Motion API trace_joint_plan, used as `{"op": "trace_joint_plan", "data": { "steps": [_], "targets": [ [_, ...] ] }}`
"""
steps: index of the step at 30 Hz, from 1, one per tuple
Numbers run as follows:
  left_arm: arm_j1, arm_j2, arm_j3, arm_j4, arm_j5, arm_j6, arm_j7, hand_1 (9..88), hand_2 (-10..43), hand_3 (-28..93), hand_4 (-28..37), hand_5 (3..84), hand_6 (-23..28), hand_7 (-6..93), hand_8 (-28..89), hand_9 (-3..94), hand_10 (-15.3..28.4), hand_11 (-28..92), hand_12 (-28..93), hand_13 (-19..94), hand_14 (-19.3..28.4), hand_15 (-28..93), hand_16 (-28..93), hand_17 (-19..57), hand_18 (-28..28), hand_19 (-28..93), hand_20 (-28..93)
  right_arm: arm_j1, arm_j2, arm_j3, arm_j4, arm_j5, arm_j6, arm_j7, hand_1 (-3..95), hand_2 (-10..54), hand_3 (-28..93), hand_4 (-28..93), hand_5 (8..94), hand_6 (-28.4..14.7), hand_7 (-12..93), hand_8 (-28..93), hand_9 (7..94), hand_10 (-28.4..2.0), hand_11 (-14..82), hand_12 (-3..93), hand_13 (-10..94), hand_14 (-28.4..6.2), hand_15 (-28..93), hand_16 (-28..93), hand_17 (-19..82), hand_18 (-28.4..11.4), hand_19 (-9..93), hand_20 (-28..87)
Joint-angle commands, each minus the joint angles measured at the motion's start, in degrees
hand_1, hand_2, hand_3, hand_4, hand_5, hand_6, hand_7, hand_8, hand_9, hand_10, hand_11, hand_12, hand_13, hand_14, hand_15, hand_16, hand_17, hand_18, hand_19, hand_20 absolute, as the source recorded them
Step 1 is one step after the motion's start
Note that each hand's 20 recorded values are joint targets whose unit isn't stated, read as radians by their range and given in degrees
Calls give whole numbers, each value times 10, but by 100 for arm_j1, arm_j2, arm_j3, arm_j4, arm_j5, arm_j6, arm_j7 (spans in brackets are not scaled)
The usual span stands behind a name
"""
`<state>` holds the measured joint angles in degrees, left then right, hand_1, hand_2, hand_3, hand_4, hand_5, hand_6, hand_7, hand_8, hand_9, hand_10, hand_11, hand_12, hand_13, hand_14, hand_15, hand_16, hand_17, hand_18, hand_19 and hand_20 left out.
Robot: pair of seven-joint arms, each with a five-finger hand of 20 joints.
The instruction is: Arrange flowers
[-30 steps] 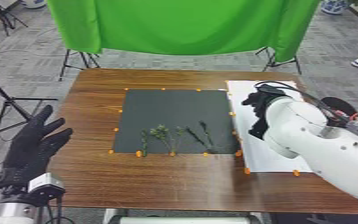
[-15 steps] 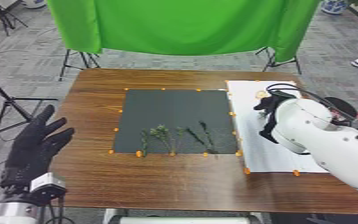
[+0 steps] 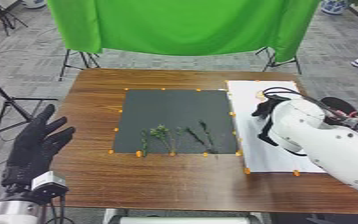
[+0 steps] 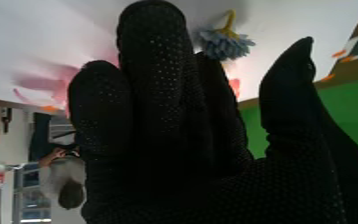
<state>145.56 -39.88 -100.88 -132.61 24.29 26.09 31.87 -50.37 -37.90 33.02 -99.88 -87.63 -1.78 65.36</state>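
Black-gloved right robot hand (image 4: 171,115) open, thumb apart | blue-grey ruffled flower with yellow stem (image 4: 226,45) just beside its fingers, thumb side: crooked closing could nudge it away | pink petals (image 4: 66,82) behind its fingers: may snag; number hidden | thin green leafy sprigs (image 3: 160,133) to its left: stems hard to separate

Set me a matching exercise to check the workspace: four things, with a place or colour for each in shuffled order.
Things:
1. left hand
2. right hand
3. green stems
4. blue-grey flower

Places or colours:
A. lying on the near part of the dark mat
B. has a yellowish stem
C. at the left edge of the table
D. over the white sheet

Right pairs: 1-C, 2-D, 3-A, 4-B
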Motion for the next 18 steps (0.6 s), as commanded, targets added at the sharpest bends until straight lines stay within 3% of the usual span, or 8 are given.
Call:
{"op": "trace_joint_plan", "data": {
  "steps": [1,3,5,7,12,13,18],
  "targets": [
    [-73,-60,27,23,55,-57,-124,298,70,638,-205,309,69,82,-77,266,179,242,110,193,270,568,-125,-98,275,495,17,-117,-161,-104,-3,-155,-180,87,301,78,750,-224,561,-37,116,-96,770,-202,168,141,826,-131,476,123,615,-124,932,-106],
    [-103,-81,35,27,87,-75,-164,299,70,636,-205,309,70,81,-77,266,179,242,110,193,270,568,-125,-98,275,495,17,-124,-155,-155,25,-188,-178,110,308,65,754,-227,568,-37,121,-96,760,-203,163,141,819,-134,466,121,615,-122,932,-154],
    [-140,-197,29,32,201,-141,-280,299,70,637,-205,309,70,82,-77,266,179,242,109,194,270,568,-125,-97,274,495,17,-133,-141,-200,29,-209,-199,121,327,47,751,-227,583,-39,128,-98,751,-202,159,140,810,-138,457,117,614,-120,932,-211],
    [-161,-236,37,35,221,-146,-313,299,71,637,-204,309,70,82,-77,266,179,242,109,194,270,569,-125,-97,274,494,17,-110,-120,-311,27,-292,-169,108,339,34,752,-227,593,-40,133,-96,746,-201,157,140,805,-140,453,115,615,-114,932,-261],
    [-239,-265,41,54,283,-190,-409,299,70,637,-204,309,70,81,-77,266,179,243,110,194,270,569,-125,-97,274,495,17,-1,-138,-594,50,-511,-115,118,393,-26,757,-234,628,-35,166,-96,735,-192,157,140,796,-137,436,111,601,-121,915,-280],
    [-228,-244,50,45,253,-169,-360,299,70,638,-204,309,70,81,-77,266,179,243,110,194,270,568,-126,-97,274,495,17,67,-151,-700,82,-595,-73,80,399,-31,756,-237,631,-34,169,-98,734,-191,157,140,796,-135,433,111,600,-122,913,-281],
    [-297,-347,72,59,350,-227,-475,300,72,636,-205,310,70,81,-77,266,179,243,109,194,270,570,-126,-98,274,495,17,135,-179,-873,40,-803,94,48,406,-43,743,-244,595,-33,156,-104,718,-193,151,138,796,-131,426,111,598,-132,907,-282]
  ]
}}
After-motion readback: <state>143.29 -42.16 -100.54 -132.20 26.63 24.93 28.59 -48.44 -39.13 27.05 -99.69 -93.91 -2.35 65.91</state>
